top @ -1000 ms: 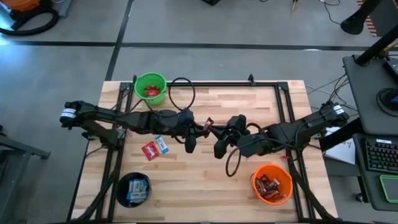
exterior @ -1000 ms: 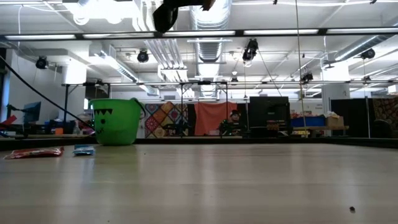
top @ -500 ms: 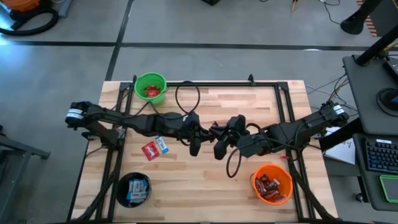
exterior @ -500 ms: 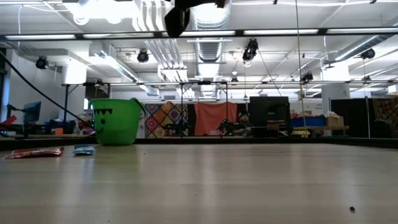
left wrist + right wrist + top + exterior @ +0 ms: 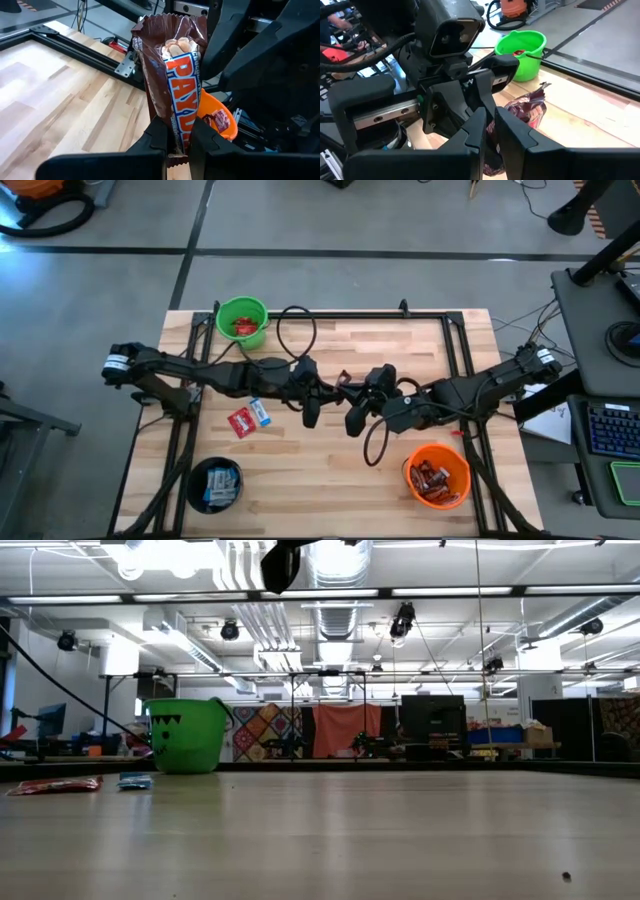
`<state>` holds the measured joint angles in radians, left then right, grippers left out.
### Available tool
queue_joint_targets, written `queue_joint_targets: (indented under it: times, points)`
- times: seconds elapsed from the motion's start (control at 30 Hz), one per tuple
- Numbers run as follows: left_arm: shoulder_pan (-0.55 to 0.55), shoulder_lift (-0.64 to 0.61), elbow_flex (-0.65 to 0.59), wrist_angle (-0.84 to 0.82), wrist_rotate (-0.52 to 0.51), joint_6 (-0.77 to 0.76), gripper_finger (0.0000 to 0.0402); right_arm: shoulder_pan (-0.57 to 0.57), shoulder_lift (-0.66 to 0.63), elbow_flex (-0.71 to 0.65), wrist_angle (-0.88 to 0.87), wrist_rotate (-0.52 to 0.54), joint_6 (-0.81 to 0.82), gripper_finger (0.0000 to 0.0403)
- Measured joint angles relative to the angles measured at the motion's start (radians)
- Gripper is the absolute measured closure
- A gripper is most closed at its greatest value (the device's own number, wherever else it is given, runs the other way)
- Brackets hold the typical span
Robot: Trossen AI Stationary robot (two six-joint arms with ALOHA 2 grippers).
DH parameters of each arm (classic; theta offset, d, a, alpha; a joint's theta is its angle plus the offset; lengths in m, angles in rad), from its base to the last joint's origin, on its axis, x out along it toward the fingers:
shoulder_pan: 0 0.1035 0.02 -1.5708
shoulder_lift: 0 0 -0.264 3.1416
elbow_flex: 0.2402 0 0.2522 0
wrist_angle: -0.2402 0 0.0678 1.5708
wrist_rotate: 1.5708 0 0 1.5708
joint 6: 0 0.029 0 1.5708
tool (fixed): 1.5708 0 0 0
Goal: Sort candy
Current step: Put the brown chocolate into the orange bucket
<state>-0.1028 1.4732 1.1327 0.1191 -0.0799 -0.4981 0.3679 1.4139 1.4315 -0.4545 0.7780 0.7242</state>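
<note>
I have both arms meeting over the middle of the table (image 5: 420, 470), raised well above the wood. My left gripper (image 5: 176, 142) is clamped tight on the lower end of a dark brown candy bar (image 5: 175, 75), which stands upright between its fingers (image 5: 156, 135) with the orange lettering facing the wrist camera. My right gripper (image 5: 489, 131) sits just beside the same bar (image 5: 525, 111), its fingers nearly together but not pinching the wrapper's other end, so only the left holds it; from above the bar shows as a small dark patch between the two arms (image 5: 341, 381). On the left side of the table a red packet (image 5: 240, 422) and a blue-and-white packet (image 5: 259, 413) lie close to each other on the wood. The green bucket (image 5: 242, 321) stands at the far left corner with red candy inside, the black bucket (image 5: 215, 483) at the near left holds blue-and-white packets, and the orange bucket (image 5: 437, 475) at the near right holds brown bars.
</note>
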Motion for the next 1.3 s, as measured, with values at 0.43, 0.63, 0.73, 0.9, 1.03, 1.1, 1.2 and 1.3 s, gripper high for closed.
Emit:
queue_joint_targets:
  times: [0.43,0.63,0.73,0.9,1.03,1.1,1.2,1.3]
  points:
    - [-0.026,0.044,0.175,-0.225,-0.058,0.07,0.0396,-0.001,-0.004,0.001,0.001,0.0,-0.002,0.0364]
    - [-0.064,0.068,0.195,-0.243,-0.092,0.07,0.0396,0.003,-0.012,-0.001,-0.01,-0.038,-0.029,0.0364]
    - [-0.069,0.068,0.196,-0.231,-0.106,0.07,0.0396,0.002,-0.019,-0.001,-0.011,-0.038,-0.029,0.0365]
    - [-0.073,0.066,0.197,-0.22,-0.105,0.067,0.0396,0.002,-0.024,-0.001,-0.012,-0.035,-0.029,0.0373]
    - [-0.082,0.066,0.211,-0.225,-0.106,0.07,0.0396,0.002,-0.031,-0.001,-0.014,-0.034,-0.029,0.0393]
    - [-0.082,0.066,0.214,-0.222,-0.105,0.072,0.0396,0.002,-0.033,0.0,-0.014,-0.034,-0.029,0.0394]
    - [-0.082,0.066,0.215,-0.222,-0.106,0.072,0.0396,0.002,-0.037,0.0,-0.017,-0.034,-0.029,0.0394]
    - [-0.083,0.065,0.214,-0.221,-0.106,0.072,0.0396,0.002,-0.04,0.0,-0.017,-0.038,-0.029,0.0394]
